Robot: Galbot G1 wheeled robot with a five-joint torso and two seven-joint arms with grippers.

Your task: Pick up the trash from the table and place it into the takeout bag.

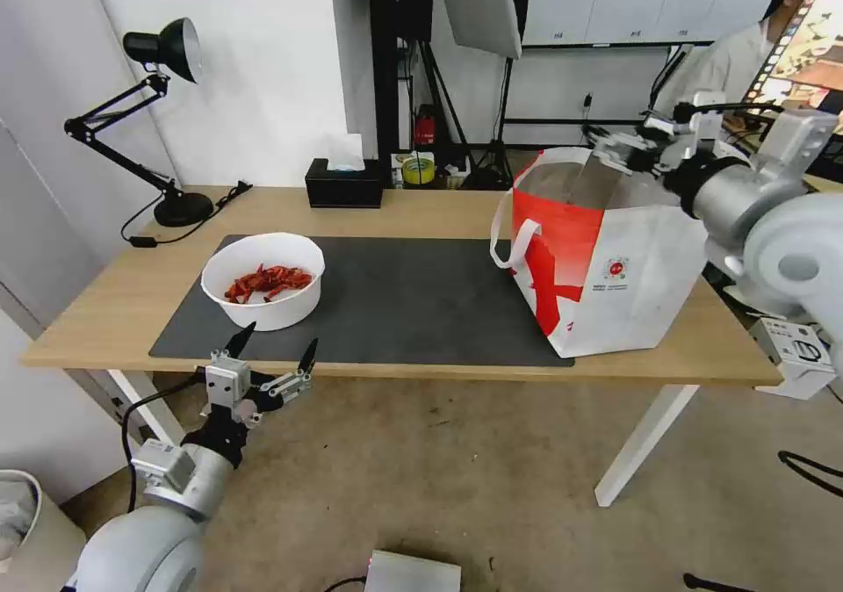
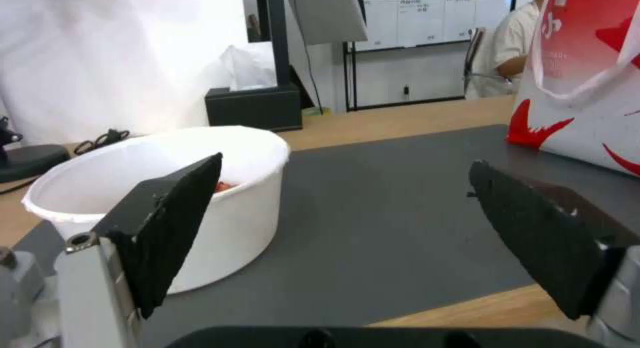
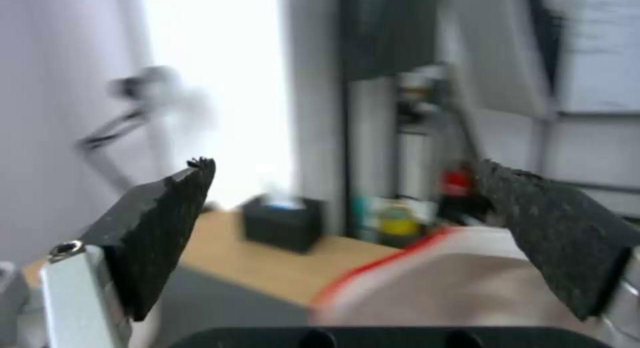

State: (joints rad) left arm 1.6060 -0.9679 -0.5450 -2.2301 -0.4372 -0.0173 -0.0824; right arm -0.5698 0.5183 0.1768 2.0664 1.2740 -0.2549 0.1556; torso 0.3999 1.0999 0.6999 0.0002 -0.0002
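My left hand (image 1: 274, 344) hangs just off the near edge of the desk (image 1: 421, 214), its two black fingers (image 2: 175, 223) spread wide with nothing between them, pointed toward the white bowl (image 1: 263, 279). The bowl sits on the left part of the dark grey mat (image 1: 413, 298), close to the mat's near-left corner, and holds a scatter of red scraps (image 1: 270, 282). From my left wrist, the bowl (image 2: 200, 188) stands just beyond one finger, with bare mat (image 2: 400, 208) stretching away to the right.

My right hand (image 1: 625, 151) is raised over the open mouth of the takeout bag (image 1: 615, 267), at its far right rim. From my right wrist its fingers (image 3: 160, 223) stand well apart and grip nothing, the bag's red-edged rim (image 3: 400, 268) blurred below them.

The bag stands upright on the right side of the desk, partly on the mat, red panel and white strap handle (image 1: 514, 241) facing left, its small red round logo (image 1: 617, 269) on the white side facing me. Bowl and bag are well apart, with open mat between them.

At the far edge of the desk sits a black tissue box (image 1: 344, 183); a black desk lamp (image 1: 162, 118) stands at the far left corner.
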